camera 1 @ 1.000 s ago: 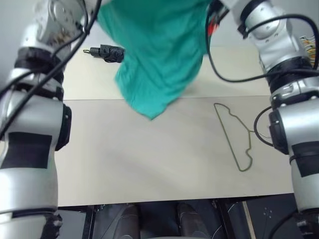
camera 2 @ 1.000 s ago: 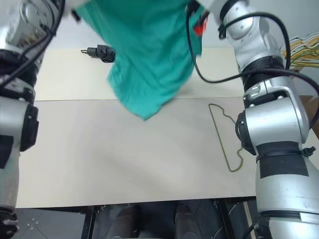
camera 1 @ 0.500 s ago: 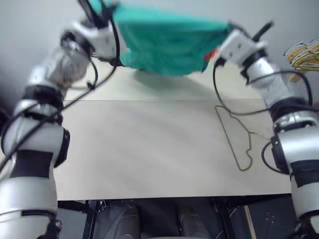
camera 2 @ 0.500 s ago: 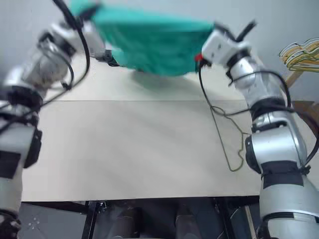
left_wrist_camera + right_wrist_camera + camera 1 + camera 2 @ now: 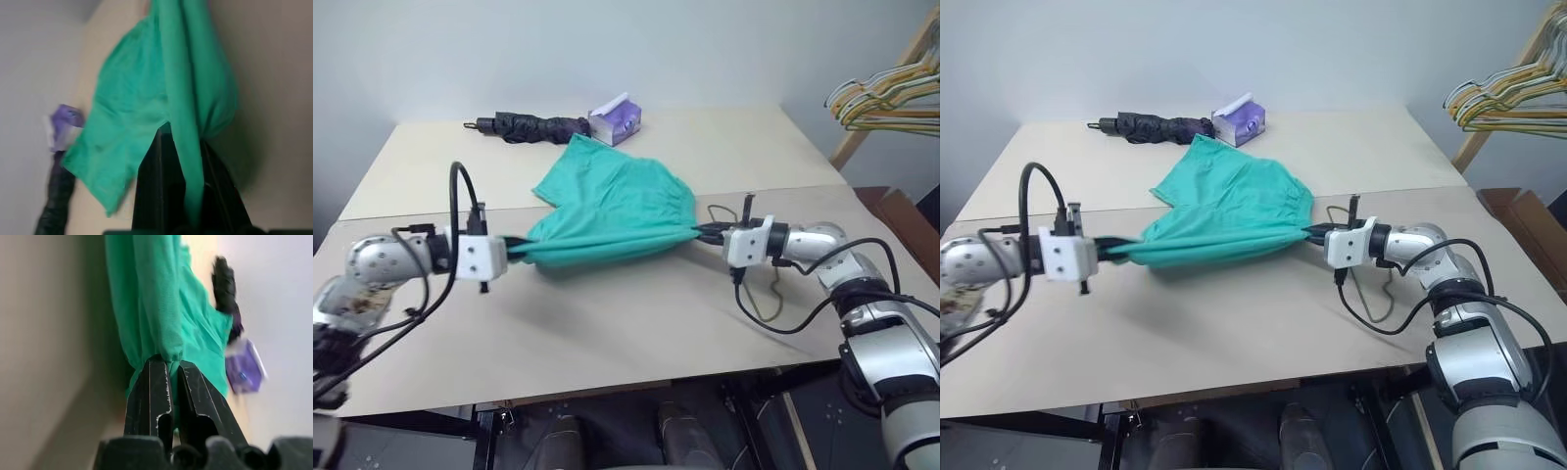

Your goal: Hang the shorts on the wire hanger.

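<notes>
The teal-green shorts (image 5: 607,211) lie on the table, their near side edge pulled taut between my two grippers, the legs pointing to the left. My left gripper (image 5: 514,247) is shut on the near leg's hem, and the left wrist view has cloth (image 5: 146,98) pinched between its black fingers. At the right end, my right gripper (image 5: 705,233) is shut on the waistband (image 5: 146,293). The wire hanger (image 5: 766,315) lies flat on the table under and beside my right gripper, partly hidden by it.
A dark folded umbrella (image 5: 533,126) and a small purple pack (image 5: 617,117) lie at the table's far edge. A bunch of coloured hangers (image 5: 886,93) hangs at the far right. Bare tabletop (image 5: 607,323) stretches in front of the shorts.
Both arms have come down from high up. The shorts, held in the air before, now rest on the table, stretched between the grippers. The camera view has shifted too.
</notes>
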You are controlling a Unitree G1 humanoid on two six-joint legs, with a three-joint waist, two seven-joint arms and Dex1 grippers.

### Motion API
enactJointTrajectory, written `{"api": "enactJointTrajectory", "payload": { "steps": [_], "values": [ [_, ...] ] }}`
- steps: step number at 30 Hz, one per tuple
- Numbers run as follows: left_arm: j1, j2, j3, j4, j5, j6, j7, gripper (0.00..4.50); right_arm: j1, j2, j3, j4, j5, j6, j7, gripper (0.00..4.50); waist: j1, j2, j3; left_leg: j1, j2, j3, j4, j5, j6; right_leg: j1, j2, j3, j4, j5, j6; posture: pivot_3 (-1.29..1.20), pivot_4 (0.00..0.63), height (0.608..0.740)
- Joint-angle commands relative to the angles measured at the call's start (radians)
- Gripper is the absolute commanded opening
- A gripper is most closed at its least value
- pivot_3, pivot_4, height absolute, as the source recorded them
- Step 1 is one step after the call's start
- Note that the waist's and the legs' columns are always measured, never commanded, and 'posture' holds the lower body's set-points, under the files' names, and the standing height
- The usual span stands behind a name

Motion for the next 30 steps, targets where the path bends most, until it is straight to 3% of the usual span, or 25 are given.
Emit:
{"api": "enactJointTrajectory", "payload": {
  "steps": [1,3,13,22,26,30],
  "values": [
    [0.094,0.14,0.054,-0.072,-0.09,0.072,-0.243,0.01,0.031,-0.057,-0.027,-0.012,0.004,0.003,0.023,0.0,0.001,0.001,0.001,0.003,0.0,0.0,0.0,0.0,0.0,0.003,0.0,0.0,-0.001,-0.001,-0.001,0.04,0.113,0.74],
    [0.146,0.185,0.069,-0.11,-0.127,0.126,-0.323,0.01,0.053,-0.063,-0.023,-0.033,0.011,0.0,0.042,0.0,0.002,0.001,0.0,0.012,0.001,0.001,-0.002,0.0,0.001,0.012,0.0,0.0,-0.004,-0.007,-0.008,0.03,0.116,0.74],
    [0.373,0.171,0.207,-0.389,-0.197,0.264,-0.363,0.01,0.268,-0.165,-0.029,-0.333,0.19,0.117,0.227,0.0,0.032,0.001,0.003,0.009,0.002,0.003,-0.001,-0.005,0.008,0.01,0.0,0.0,-0.003,-0.009,-0.007,0.03,0.138,0.74],
    [0.523,0.141,0.302,-0.502,-0.19,0.302,-0.383,0.01,0.485,-0.264,-0.068,-0.65,0.278,0.264,0.227,0.0,0.037,0.0,0.005,0.013,0.003,0.007,-0.001,-0.005,0.008,0.011,0.0,0.003,-0.002,-0.014,-0.016,0.01,0.148,0.74],
    [0.522,0.12,0.318,-0.489,-0.174,0.297,-0.4,0.94,0.567,-0.302,-0.081,-0.779,0.342,0.361,0.271,1.24,0.047,0.0,0.007,0.013,0.003,0.008,-0.001,-0.005,0.009,0.011,0.0,0.004,-0.002,-0.014,-0.016,0.01,0.148,0.74],
    [0.493,0.104,0.354,-0.432,-0.184,0.283,-0.449,2.22,0.649,-0.358,-0.131,-0.917,0.418,0.475,0.314,2.68,0.054,-0.001,0.008,0.013,0.004,0.009,-0.001,-0.005,0.009,0.01,0.0,0.004,-0.002,-0.015,-0.017,0.01,0.144,0.74]
  ]
}}
